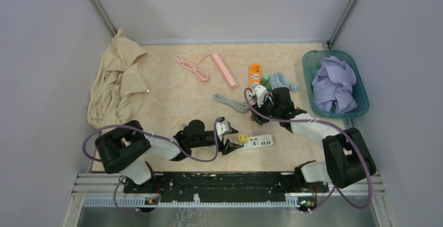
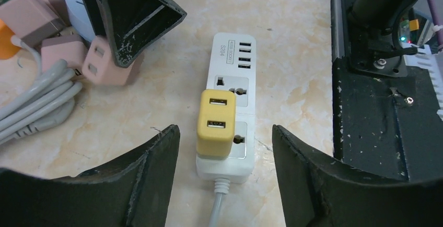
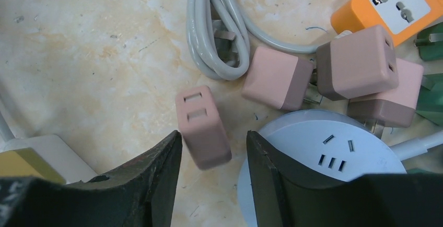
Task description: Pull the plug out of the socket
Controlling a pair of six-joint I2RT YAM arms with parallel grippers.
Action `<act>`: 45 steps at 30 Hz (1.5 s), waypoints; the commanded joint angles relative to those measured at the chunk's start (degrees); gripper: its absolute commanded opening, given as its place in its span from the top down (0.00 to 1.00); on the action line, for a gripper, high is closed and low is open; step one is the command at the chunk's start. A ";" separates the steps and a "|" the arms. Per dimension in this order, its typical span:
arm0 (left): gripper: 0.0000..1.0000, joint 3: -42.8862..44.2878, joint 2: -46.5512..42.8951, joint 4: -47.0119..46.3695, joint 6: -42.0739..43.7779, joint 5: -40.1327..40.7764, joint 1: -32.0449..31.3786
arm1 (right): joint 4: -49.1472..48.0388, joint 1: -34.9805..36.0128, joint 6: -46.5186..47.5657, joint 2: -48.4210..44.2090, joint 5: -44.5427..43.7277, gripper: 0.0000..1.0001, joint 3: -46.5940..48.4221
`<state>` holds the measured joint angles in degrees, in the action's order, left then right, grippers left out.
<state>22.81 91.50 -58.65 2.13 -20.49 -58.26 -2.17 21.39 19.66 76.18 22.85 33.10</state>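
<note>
A yellow two-port USB plug (image 2: 214, 122) sits in the near outlet of a white power strip (image 2: 232, 65) lying flat on the table. In the top view the plug (image 1: 243, 139) is at the strip's (image 1: 261, 142) left end. My left gripper (image 2: 224, 129) is open, its jaws on either side of the strip's cord end and touching nothing. My right gripper (image 3: 213, 134) is open over a loose pink adapter (image 3: 202, 128) that lies between its jaws with gaps on both sides. In the top view it (image 1: 259, 97) is behind the strip.
A round white socket (image 3: 334, 148), several pink adapters (image 3: 358, 62), an orange socket (image 3: 389, 2) and coiled grey cable (image 3: 217, 28) crowd the right gripper. A pink strip (image 1: 224, 70), a beige cloth (image 1: 115, 81) and a teal basket (image 1: 309, 75) lie farther back. The black base rail (image 2: 381, 117) runs beside the strip.
</note>
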 commanded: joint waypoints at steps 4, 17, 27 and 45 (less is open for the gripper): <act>0.28 -5.43 -10.38 0.66 -1.99 2.29 -0.19 | -2.40 -0.04 -0.94 -4.86 -1.73 0.51 2.98; 0.21 -12.90 -24.12 1.54 -10.03 7.96 -0.12 | 9.82 -1.70 12.51 -12.15 25.31 0.50 4.22; 0.00 -21.22 -34.93 -1.16 -13.72 15.54 -0.06 | 23.21 -1.49 31.40 -12.74 43.08 0.39 2.91; 0.00 -21.67 -32.99 -0.20 -14.23 15.24 -0.02 | 18.91 8.59 31.81 -8.08 28.73 0.49 1.26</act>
<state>1.04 57.93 -57.01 -11.77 -5.10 -58.24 18.76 28.14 50.41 67.53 53.58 34.13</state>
